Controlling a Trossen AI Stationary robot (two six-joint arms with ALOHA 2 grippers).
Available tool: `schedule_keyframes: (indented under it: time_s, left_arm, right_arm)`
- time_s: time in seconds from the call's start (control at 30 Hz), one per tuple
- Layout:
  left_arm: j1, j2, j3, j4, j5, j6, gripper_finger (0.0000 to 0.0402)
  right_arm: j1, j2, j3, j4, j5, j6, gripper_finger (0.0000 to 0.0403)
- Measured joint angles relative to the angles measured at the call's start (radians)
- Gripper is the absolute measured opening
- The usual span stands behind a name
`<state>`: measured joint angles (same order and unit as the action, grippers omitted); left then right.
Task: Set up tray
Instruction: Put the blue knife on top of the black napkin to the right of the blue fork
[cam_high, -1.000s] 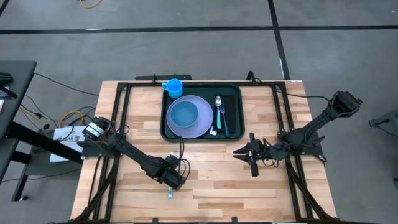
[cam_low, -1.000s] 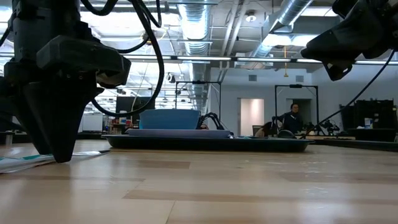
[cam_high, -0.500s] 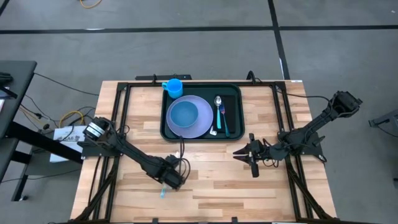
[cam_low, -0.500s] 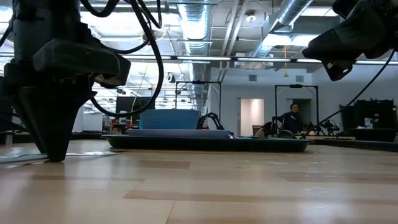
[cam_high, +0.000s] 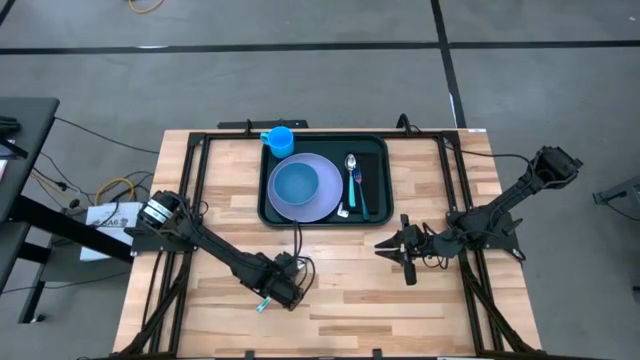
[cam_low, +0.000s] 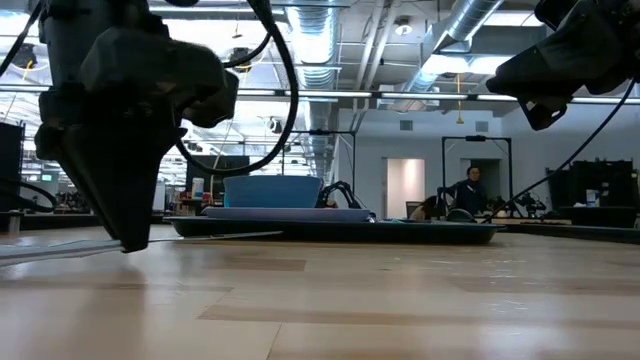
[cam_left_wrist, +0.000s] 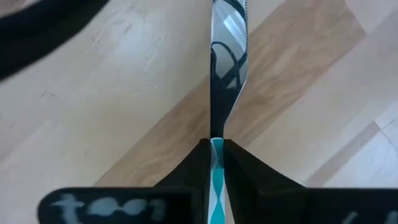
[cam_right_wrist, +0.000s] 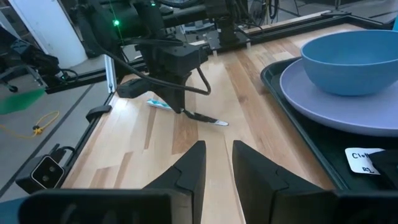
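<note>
From above, the tray (cam_high: 375, 213) lies at the far middle of the table (cam_high: 470, 195), a little apart from the left pincer. The left gripper (cam_high: 268, 300) is near the front edge, clenched on a knife (cam_high: 262, 305) with a teal handle. The right gripper (cam_high: 392, 246) waits just in front of the tray's right corner.

At table height, the bowl (cam_low: 272, 190) stands on the tray.

The left wrist view shows the fingers (cam_left_wrist: 242, 171) pressed on the knife handle.

The right wrist view shows its fingers (cam_right_wrist: 189, 165) slightly apart, grasping nothing.
</note>
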<state>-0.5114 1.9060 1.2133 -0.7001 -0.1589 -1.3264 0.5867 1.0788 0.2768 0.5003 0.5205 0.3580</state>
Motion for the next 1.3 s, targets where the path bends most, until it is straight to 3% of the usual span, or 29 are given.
schedule_keyframes:
  time_s: [0.3, 0.63, 1.0, 1.3]
  left_arm:
    - [0.0, -0.002, 0.006, 0.022, -0.02, 0.044, 0.0007]
    - [0.007, -0.004, 0.124, -0.013, -0.135, 0.164, 0.0009]
    - [0.055, -0.005, 0.286, 0.01, -0.441, 0.488, 0.001]
    - [0.105, -0.005, 0.311, 0.301, -0.712, 0.915, 0.001]
  right_arm:
    - [0.0, 0.0, 0.0, 0.002, 0.0, -0.001, 0.0073]
    - [0.0, 0.0, 0.0, 0.013, 0.002, -0.024, 0.0072]
    - [0.0, 0.0, 0.0, 0.122, 0.002, -0.03, 0.0072]
    - [0.0, 0.0, 0.0, 0.141, 0.002, -0.04, 0.0072]
